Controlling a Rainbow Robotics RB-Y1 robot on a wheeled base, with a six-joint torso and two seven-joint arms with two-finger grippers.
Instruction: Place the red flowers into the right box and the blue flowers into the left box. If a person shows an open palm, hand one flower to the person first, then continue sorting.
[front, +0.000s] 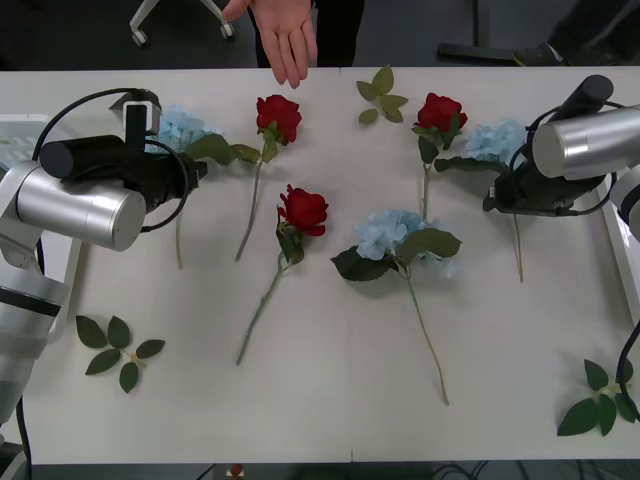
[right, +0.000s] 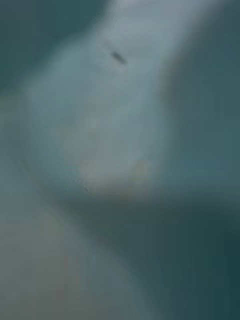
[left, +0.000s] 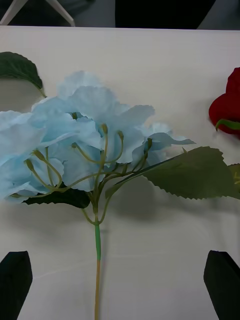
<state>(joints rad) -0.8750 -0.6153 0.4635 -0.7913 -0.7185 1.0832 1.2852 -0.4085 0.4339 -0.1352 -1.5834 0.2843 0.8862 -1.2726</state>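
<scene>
a: on the counter's (front: 330, 400) left side, what's the left gripper (left: 120, 280) doing?

b: its black fingers (left: 15, 280) are spread wide at either side of a blue flower's stem, holding nothing. the left blue flower (front: 182, 128) lies on the counter just ahead of that arm, its stem (left: 97, 280) running between the fingers without touching them.

a: and further along?

b: a red rose (front: 278, 116) lies just right of that blue flower, head toward the far edge. a person's hand (front: 287, 40) hangs above it at the far edge, palm showing, fingers pointing down at the counter. a second red rose (front: 303, 210) lies near the middle, and a middle blue flower (front: 395, 235) sits just right of it. a third red rose (front: 440, 112) lies further back, with a right blue flower (front: 497, 140) beside it.

a: the right gripper (front: 500, 195)?

b: it sits low over the right blue flower's stem. its wrist view is a pale blur, so i cannot tell how its fingers stand.

a: any boxes?

b: a white edge (front: 622, 260) shows at the far right; i can't tell what it is. loose leaf sprigs (front: 115, 350) lie at the near left, the near right and the far middle.
</scene>
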